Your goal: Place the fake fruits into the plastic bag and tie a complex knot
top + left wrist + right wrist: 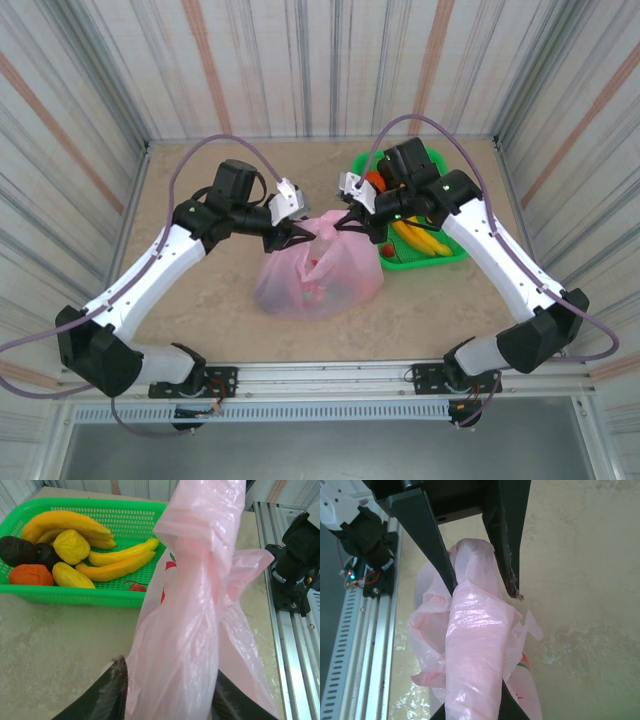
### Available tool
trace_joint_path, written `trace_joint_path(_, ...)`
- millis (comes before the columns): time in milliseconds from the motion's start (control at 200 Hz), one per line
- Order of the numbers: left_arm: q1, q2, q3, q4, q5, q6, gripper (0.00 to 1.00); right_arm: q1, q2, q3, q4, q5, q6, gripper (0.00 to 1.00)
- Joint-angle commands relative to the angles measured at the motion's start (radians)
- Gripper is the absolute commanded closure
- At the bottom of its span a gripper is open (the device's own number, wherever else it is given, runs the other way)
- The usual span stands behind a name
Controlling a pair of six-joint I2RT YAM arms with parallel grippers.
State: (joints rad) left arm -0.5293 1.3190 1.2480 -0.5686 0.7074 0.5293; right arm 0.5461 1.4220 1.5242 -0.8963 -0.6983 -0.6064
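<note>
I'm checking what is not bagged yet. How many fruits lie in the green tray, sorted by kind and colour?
In the green tray, by the left wrist view:
Yellow bananas: 4
Yellow lumpy fruits: 2
Dark purple pieces: 2
Orange piece: 1
Small red piece: 1
Total: 10

One thin pink plastic bag (318, 270), one green perforated plastic tray (125, 517), two dark purple fruits (17, 550), one orange fruit (31, 574).

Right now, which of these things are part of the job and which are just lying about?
Job: pink plastic bag; bananas, orange fruit, dark purple fruits awaiting bagging.
Lying about: green tray; metal rail.
</note>
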Motion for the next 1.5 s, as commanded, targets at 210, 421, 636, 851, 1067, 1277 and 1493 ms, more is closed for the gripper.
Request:
trace_joint_path(210,0.009,-0.036,-0.010,0.031,0.009,-0.023,0.88,0.014,-0.093,-0.111,0.146,0.089,0.080,1.00)
trace_joint_path(421,0.011,-0.033,0.002,0.040,0.018,-0.052,0.96,0.021,-0.141,-0.171,0.207,0.136,0.100,1.00)
trace_joint_path(636,0.034,-0.015,0.026,0.056,0.050,-0.142,1.00,0.053,-0.171,-0.216,0.259,0.261,0.115,1.00)
trace_joint_path(851,0.072,0.009,0.037,0.084,0.118,-0.234,1.00,0.104,-0.192,-0.283,0.346,0.386,0.136,1.00)
trace_joint_path(1067,0.077,0.012,0.050,0.093,0.143,-0.264,1.00,0.156,-0.198,-0.348,0.444,0.498,0.169,1.00)
trace_joint_path(1277,0.081,0.013,0.060,0.099,0.157,-0.307,1.00,0.195,-0.187,-0.417,0.557,0.615,0.193,1.00)
trace_joint_path(1493,0.084,0.029,0.066,0.111,0.157,-0.392,1.00,0.217,-0.152,-0.479,0.697,0.698,0.239,1.00)
